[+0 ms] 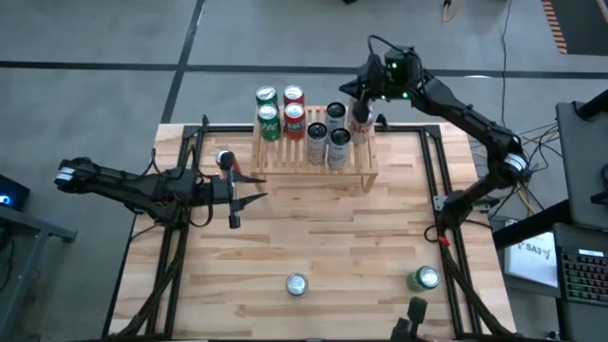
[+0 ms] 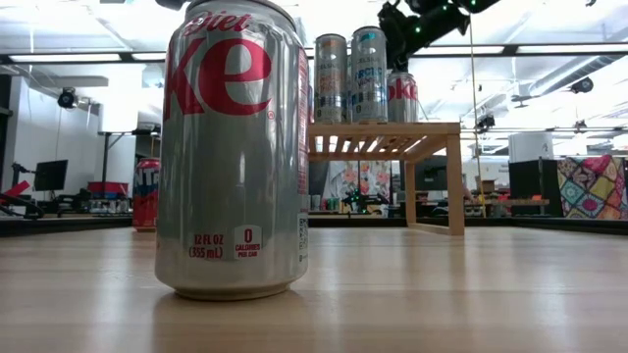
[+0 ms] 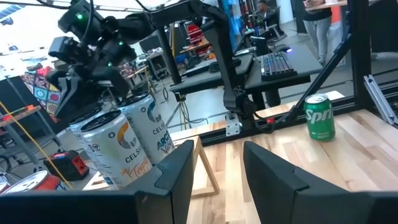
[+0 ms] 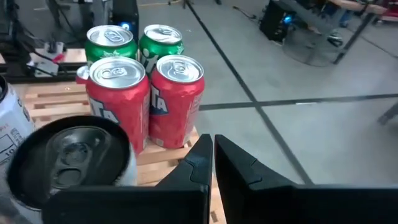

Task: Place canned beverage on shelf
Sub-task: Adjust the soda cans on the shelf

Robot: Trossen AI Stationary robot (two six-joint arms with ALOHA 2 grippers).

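From above, the shelf [image 1: 315, 163], a low rack of pale wood topped with thin parallel slats, was seen at the far middle of the butcher-block table [image 1: 313, 247]; two green cans [image 1: 267, 109] and two red cans [image 1: 294, 109] stood at its left end, and slim silver cans [image 1: 328, 133] were grouped toward its right. The right gripper [image 1: 362, 95] was poised over the rack's far right corner, beside a silver can with red lettering [image 1: 361, 121], its fingers closed on nothing. The left gripper [image 1: 255, 188] was stretched flat over the table just left of the rack, its fingers parted and empty. A silver can [image 1: 297, 283] and a green can [image 1: 425, 278] stood near the table's front edge. At table height, a smooth cylindrical silver diet cola can [image 2: 235, 147] filled the foreground, and the rack [image 2: 388, 147] was seen behind it on short square legs with tall cans on top. Through the left wrist camera, two dark blunt fingers [image 3: 180, 177] were shown apart, with white slim cans [image 3: 124, 146] on one side and a green soda can [image 3: 319, 117] on the planks. Through the right wrist camera, the dark fingertips [image 4: 199, 163] were pressed together beside two red cans [image 4: 149, 99] with ring-pull tops and two green ones [image 4: 134, 40] on the slats.
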